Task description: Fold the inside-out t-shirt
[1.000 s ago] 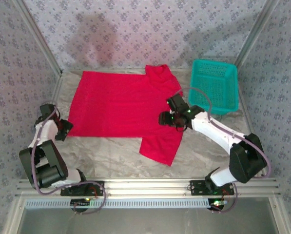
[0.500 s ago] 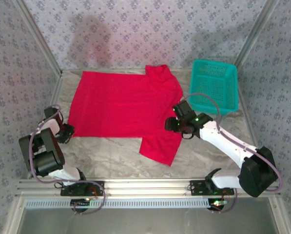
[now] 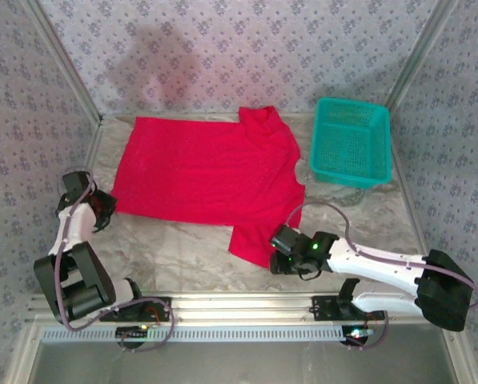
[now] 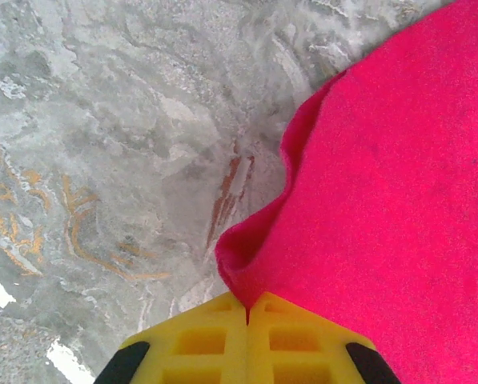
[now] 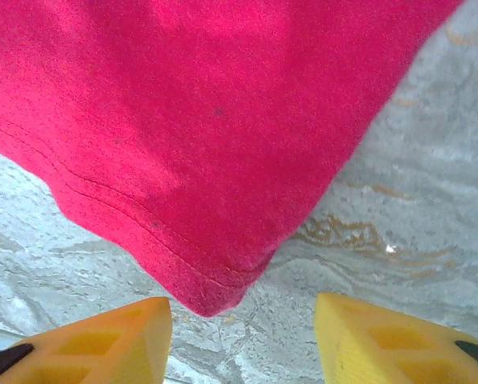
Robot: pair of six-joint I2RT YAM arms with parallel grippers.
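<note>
One garment on the marbled tabletop point(image 3: 182, 256): the t-shirt point(image 3: 206, 172), bright red, spread flat, with its broad smooth body toward the left, one sleeve reaching to the far side and the near sleeve point(image 3: 256, 238) jutting toward the arms' bases. Teal mesh basket point(image 3: 351, 144) stands to its right, apart from the cloth. Left fingers point(image 4: 198, 344) are clenched on the shirt's near-left hem corner; in the left wrist view the cloth bunches into a small raised fold just where the yellow pair meets. Right fingers point(image 5: 102, 340) are partly open, released, grasping nothing, poised either side of the near sleeve's corner point(image 5: 210, 288), where a double line of hem stitching shows clearly. Judged handling: light, limp knit with no stiffness of its own; it should sag and drape from any held point, and drag and wrinkle over the tabletop rather than move as one sheet. Not fragile, but a shallow pinch may slip off. Best holds look to be corners and hemmed edges, where stitching thickens the cloth: the corner the left pair has, and the sleeve corner lying between the right pair.
</note>
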